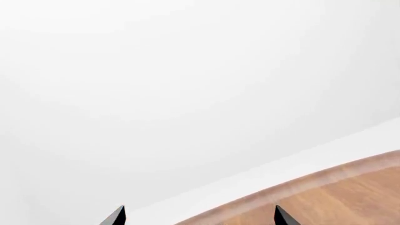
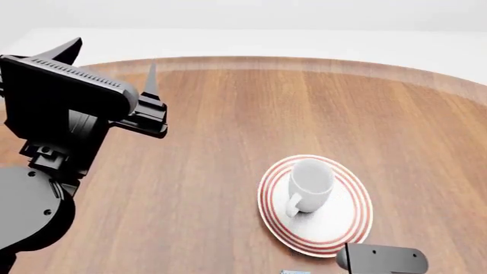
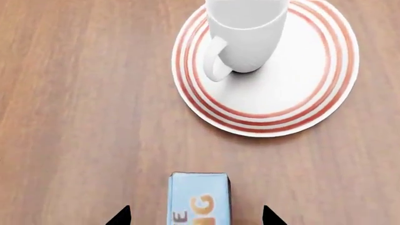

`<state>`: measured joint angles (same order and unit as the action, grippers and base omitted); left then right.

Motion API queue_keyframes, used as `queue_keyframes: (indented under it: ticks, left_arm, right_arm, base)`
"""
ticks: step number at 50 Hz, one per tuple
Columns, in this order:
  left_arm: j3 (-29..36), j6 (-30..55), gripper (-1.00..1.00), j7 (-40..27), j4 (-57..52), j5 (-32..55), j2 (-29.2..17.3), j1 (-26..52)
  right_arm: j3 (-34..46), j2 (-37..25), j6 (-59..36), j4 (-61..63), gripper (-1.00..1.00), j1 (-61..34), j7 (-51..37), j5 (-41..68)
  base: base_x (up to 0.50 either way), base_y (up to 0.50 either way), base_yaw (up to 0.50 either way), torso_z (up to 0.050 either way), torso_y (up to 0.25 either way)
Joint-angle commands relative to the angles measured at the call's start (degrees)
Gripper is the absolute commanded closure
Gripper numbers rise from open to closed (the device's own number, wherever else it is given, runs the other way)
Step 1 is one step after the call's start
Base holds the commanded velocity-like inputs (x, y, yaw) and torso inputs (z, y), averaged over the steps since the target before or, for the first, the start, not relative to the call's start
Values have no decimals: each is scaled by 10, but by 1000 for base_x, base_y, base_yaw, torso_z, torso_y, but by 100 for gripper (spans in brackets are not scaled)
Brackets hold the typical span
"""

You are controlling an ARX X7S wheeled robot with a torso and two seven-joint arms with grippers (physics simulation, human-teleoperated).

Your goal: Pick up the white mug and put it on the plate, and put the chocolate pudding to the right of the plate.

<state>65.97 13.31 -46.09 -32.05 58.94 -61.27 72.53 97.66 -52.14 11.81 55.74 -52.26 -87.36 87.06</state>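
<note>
Only the chocolate pudding (image 3: 198,199) carries lettering: orange letters "E" and "G" show on its blue face

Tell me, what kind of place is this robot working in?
Likely a bare simulated dining or kitchen setup: a straight-edged wooden table against blank white surroundings, set with a white mug standing on a red-ringed plate, and a chocolate pudding carton lying nearby on the wood.
</note>
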Motion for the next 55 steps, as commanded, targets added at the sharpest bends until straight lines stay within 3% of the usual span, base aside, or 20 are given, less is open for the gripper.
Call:
queue_keyframes:
  ticks: [1, 55]
  left_arm:
    - [-17, -3, -100, 14, 2, -3, 13, -5]
    - [-21, -12, -100, 16, 11, -4, 14, -22]
  right_arm:
    - [-18, 4, 16, -19, -100, 11, 49, 23]
    - [-13, 16, 3, -93, -100, 23, 103, 36]
  base:
    - [0, 0, 0, 0, 0]
    - [0, 0, 0, 0, 0]
